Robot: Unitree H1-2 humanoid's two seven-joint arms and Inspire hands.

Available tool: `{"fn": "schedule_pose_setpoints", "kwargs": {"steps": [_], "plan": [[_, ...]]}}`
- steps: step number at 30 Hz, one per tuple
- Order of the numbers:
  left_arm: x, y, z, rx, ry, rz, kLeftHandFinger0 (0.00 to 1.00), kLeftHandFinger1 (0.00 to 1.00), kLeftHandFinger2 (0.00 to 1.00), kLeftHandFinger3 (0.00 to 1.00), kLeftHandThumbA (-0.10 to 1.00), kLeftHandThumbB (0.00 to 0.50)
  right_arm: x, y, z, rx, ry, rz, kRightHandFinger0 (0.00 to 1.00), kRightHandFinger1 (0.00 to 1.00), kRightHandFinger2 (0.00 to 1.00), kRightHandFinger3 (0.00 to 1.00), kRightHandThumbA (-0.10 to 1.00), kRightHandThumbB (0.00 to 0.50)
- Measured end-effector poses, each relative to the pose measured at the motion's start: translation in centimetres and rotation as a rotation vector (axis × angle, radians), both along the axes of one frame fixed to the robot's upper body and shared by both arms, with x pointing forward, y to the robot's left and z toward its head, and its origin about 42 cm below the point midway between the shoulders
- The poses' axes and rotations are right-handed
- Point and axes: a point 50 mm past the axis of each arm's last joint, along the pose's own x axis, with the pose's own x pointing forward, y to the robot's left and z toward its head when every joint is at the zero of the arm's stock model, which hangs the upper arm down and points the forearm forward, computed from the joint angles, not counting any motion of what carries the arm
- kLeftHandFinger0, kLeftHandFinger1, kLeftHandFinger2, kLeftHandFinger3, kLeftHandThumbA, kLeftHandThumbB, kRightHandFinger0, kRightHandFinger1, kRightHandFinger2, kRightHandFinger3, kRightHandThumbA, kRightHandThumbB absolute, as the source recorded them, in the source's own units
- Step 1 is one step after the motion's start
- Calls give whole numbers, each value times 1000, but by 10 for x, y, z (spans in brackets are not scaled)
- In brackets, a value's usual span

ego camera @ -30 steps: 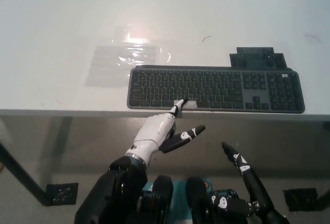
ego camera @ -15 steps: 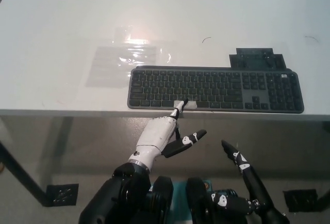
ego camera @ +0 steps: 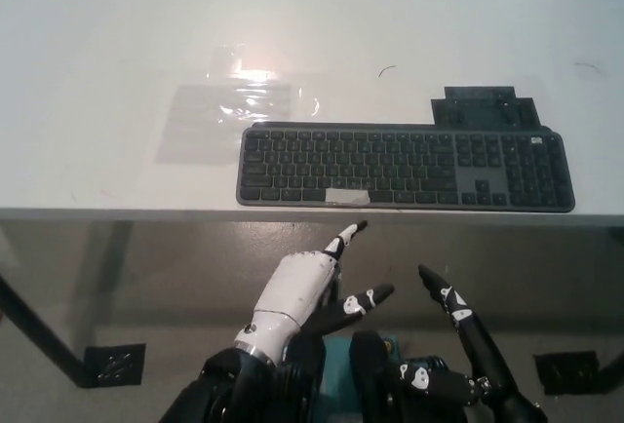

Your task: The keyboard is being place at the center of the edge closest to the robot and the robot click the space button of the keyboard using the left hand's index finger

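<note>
Hovering the left hand [ego camera: 302, 291] just off the near edge of the table [ego camera: 117, 43], slightly higher than the keyboard [ego camera: 405, 167] and apart from it. Holding nothing: mostly closed, with the index finger [ego camera: 346, 236] stretched away toward the keys and the thumb splayed to the right. Touching no key at this instant.

Finding the keyboard flat along the table's near edge, roughly central, a shade to the right, with the space bar [ego camera: 346, 195] picked out by a pale strip in the nearest row, just far of the fingertip and slightly left of it.

Judging the press as not under way. To do it cleanly: stay above the table lip first, then carry only the index tip forward onto the pale strip. Come down straight, briefly, and lift off. Keep the thumb wide of the neighbouring keys, and push down rather than forward, or risk sliding the keyboard away toward the clear plastic sheet [ego camera: 234, 111].

Parking the black right hand [ego camera: 463, 330] low at the near right, well short of the table; it is open.
</note>
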Motion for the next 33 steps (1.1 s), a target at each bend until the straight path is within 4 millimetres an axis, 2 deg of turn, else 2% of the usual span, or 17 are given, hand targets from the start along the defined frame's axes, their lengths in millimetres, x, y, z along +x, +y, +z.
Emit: {"fn": "schedule_pose_setpoints", "kwargs": {"steps": [2, 3, 4, 6, 7, 8, 10, 11, 12, 13, 14, 17, 19, 24, 28, 29, 33], "plan": [[-7, -2, 16, -35, -42, -20, 0, 6, 122, 1000, 1000, 425, 0, 0, 0, 0, 2, 0, 1000, 1000, 1000, 1000, 900, 340], [-10, -2, 24, -53, -62, -31, 0, 3, 146, 1000, 1000, 437, 0, 0, -1, 0, 3, 0, 1000, 1000, 1000, 1000, 898, 339], [-13, -3, 30, -68, -76, -38, 0, 0, 108, 1000, 1000, 437, 0, 0, -1, 0, 3, 0, 1000, 1000, 1000, 1000, 897, 338], [-22, -2, 46, -108, -116, -59, 47, 43, 212, 1000, 1000, 429, 0, 0, -1, -1, 4, 0, 1000, 1000, 1000, 1000, 909, 346], [-27, -2, 55, -129, -139, -71, 33, 26, 236, 1000, 1000, 432, -1, 0, -1, -1, 4, 0, 1000, 1000, 1000, 1000, 911, 347], [-32, -1, 63, -147, -158, -81, 52, 34, 318, 1000, 1000, 437, 0, 0, -1, -1, 4, 0, 1000, 1000, 1000, 1000, 914, 345], [-42, 5, 74, -181, -182, -94, 360, 317, 602, 1000, 1000, 426, 0, 0, -1, -1, 4, 0, 1000, 1000, 1000, 1000, 926, 349], [-50, 11, 80, -206, -192, -98, 579, 531, 744, 1000, 1000, 445, 0, 0, -1, -1, 3, 0, 1000, 1000, 1000, 1000, 929, 351], [-57, 19, 83, -229, -195, -97, 818, 819, 968, 1000, 1000, 449, 0, 0, 0, -1, 3, 0, 1000, 1000, 1000, 1000, 946, 361], [-61, 26, 83, -240, -186, -93, 940, 963, 1000, 1000, 1000, 460, 0, 0, -1, -1, 3, 0, 1000, 1000, 1000, 1000, 949, 359], [-64, 31, 80, -248, -170, -87, 1000, 1000, 1000, 1000, 1000, 453, -1, 0, -1, -1, 3, 0, 1000, 1000, 1000, 1000, 949, 358], [-72, 49, 61, -273, -86, -47, 1000, 1000, 1000, 1000, 1000, 393, -1, 0, -1, 0, 4, 0, 1000, 1000, 1000, 1000, 959, 354], [-77, 59, 41, -302, -3, -15, 1000, 1000, 1000, 1000, 1000, 387, -1, 0, -1, 0, 5, -1, 1000, 1000, 1000, 1000, 978, 356], [-74, 79, -10, -394, 159, 100, 1000, 1000, 1000, 1000, 1000, 308, -2, 1, -2, 4, 9, -2, 1000, 1000, 1000, 1000, 1000, 352], [-73, 87, -44, -502, 252, 201, 1000, 1000, 1000, 1000, 1000, 311, -3, 1, -3, 10, 11, -5, 1000, 1000, 1000, 1000, 1000, 341], [-74, 87, -49, -543, 265, 224, 1000, 1000, 1000, 1000, 1000, 329, -3, 1, -3, 14, 11, -7, 1000, 1000, 1000, 1000, 1000, 339], [-77, 82, -60, -631, 297, 264, 1000, 1000, 1000, 1000, 1000, 310, -2, 1, -2, 42, 9, -22, 1000, 1000, 1000, 1000, 1000, 320]]}}
